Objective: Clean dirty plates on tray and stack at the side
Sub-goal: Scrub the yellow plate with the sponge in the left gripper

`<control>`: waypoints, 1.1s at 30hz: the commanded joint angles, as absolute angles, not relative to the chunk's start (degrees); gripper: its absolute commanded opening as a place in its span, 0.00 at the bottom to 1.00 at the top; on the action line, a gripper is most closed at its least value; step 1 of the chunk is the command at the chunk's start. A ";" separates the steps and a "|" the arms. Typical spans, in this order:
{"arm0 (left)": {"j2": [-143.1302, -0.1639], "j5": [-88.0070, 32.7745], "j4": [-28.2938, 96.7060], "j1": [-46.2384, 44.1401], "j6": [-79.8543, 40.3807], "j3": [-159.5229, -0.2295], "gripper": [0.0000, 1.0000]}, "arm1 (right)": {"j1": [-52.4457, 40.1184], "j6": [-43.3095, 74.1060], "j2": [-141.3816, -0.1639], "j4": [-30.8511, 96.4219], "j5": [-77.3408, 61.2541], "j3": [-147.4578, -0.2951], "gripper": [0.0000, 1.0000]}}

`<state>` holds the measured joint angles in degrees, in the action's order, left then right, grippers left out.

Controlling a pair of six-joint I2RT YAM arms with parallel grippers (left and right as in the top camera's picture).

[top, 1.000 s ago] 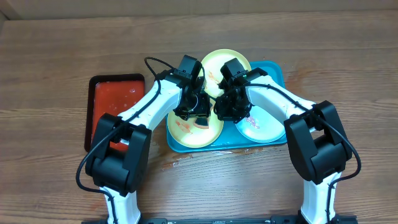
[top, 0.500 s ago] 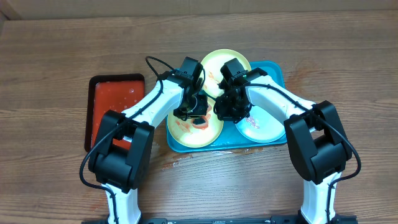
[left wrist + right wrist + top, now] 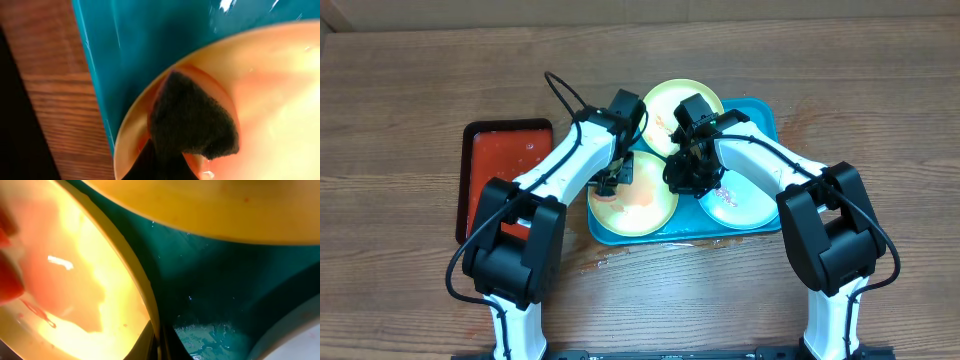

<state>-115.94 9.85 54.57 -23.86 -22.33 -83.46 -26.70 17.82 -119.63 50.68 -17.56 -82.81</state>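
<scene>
Three plates lie on the cyan tray (image 3: 760, 115). The front-left plate (image 3: 638, 208) has a yellow-green rim and orange smears. My left gripper (image 3: 612, 180) is at its left rim, shut on a dark sponge (image 3: 192, 120) that presses on the plate (image 3: 270, 100). My right gripper (image 3: 682, 178) is shut on the same plate's right rim (image 3: 150, 305), its fingertips (image 3: 159, 342) pinching the edge. A second yellow-green plate (image 3: 678, 108) lies at the back and a mint-rimmed plate (image 3: 738, 203) at the right, partly under the right arm.
A red tray with a black rim (image 3: 505, 170) sits left of the cyan tray on the wooden table (image 3: 880, 90). Water beads on the cyan tray floor (image 3: 215, 330). The two arms meet closely over the tray's middle.
The left gripper closed on the sponge and slid left across the front-left plate to its left rim. The red smear at the plate's middle has faded. The right gripper stayed put.
</scene>
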 commanded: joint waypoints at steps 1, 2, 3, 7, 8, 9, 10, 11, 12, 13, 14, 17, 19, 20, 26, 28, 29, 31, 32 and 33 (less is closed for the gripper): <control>-116.71 -1.98 54.15 -23.55 -23.16 -85.60 0.04 | -26.57 18.04 -119.50 50.46 -16.29 -81.73 0.04; -116.81 -7.22 54.08 -23.55 -22.65 -85.41 0.04 | -26.57 18.04 -119.50 50.46 -16.29 -81.73 0.04; -116.86 -11.97 54.00 -23.55 -21.71 -85.17 0.04 | -26.57 18.04 -119.50 50.46 -16.29 -81.76 0.04; -116.90 -17.69 54.13 -24.45 -17.56 -83.18 0.04 | -26.57 18.04 -119.50 50.41 -16.29 -81.76 0.04; -116.90 -17.08 54.17 -24.58 -17.12 -82.46 0.05 | -26.57 18.04 -119.50 50.39 -16.29 -81.76 0.04; -116.90 -16.38 54.17 -24.58 -16.82 -81.69 0.04 | -26.57 18.02 -119.50 50.39 -16.29 -81.76 0.04; -116.90 -15.35 54.15 -24.58 -16.67 -80.77 0.04 | -26.57 18.02 -119.50 50.41 -16.29 -81.76 0.04; -116.90 -14.00 54.17 -24.58 -16.67 -80.03 0.04 | -26.57 18.02 -119.50 50.41 -16.29 -81.76 0.04; -116.90 -12.05 54.15 -24.51 -16.69 -79.26 0.04 | -26.57 18.02 -119.50 50.41 -16.29 -81.76 0.04; -116.90 -9.32 54.17 -24.40 -16.69 -78.35 0.04 | -26.57 18.02 -119.50 50.41 -16.29 -81.73 0.04; -116.90 -6.74 54.17 -24.34 -16.71 -77.60 0.04 | -26.57 18.02 -119.50 50.41 -16.27 -81.76 0.04; -116.90 2.46 53.98 -24.34 -16.75 -75.72 0.04 | -26.57 18.02 -119.50 50.39 -16.29 -81.76 0.04; -116.90 8.80 53.95 -24.34 -16.95 -75.31 0.04 | -26.57 18.02 -119.50 50.24 -16.29 -81.76 0.04; -116.90 11.77 53.95 -24.34 -17.08 -75.31 0.04 | -26.57 18.04 -119.50 50.17 -16.29 -81.76 0.04; -116.88 28.91 54.06 -24.34 -18.90 -76.23 0.04 | -26.57 18.02 -119.50 50.15 -16.29 -81.76 0.04; -116.88 30.87 54.26 -24.34 -18.90 -77.23 0.04 | -26.57 18.02 -119.50 50.15 -16.27 -81.76 0.04; -116.88 30.85 54.26 -24.34 -18.90 -77.84 0.04 | -26.57 18.02 -119.50 50.15 -16.29 -81.76 0.04; -116.88 29.85 54.41 -24.34 -19.97 -79.50 0.04 | -26.57 18.02 -119.50 50.15 -16.29 -81.76 0.04; -116.88 28.84 54.59 -24.34 -20.88 -80.58 0.04 | -26.57 18.02 -119.50 50.15 -16.29 -81.76 0.04; -116.88 27.66 54.83 -24.34 -21.32 -81.71 0.04 | -26.57 18.02 -119.50 50.15 -16.29 -81.76 0.04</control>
<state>-115.48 21.54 54.39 -25.41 -18.72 -78.70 -27.05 18.00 -119.63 49.71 -18.20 -82.67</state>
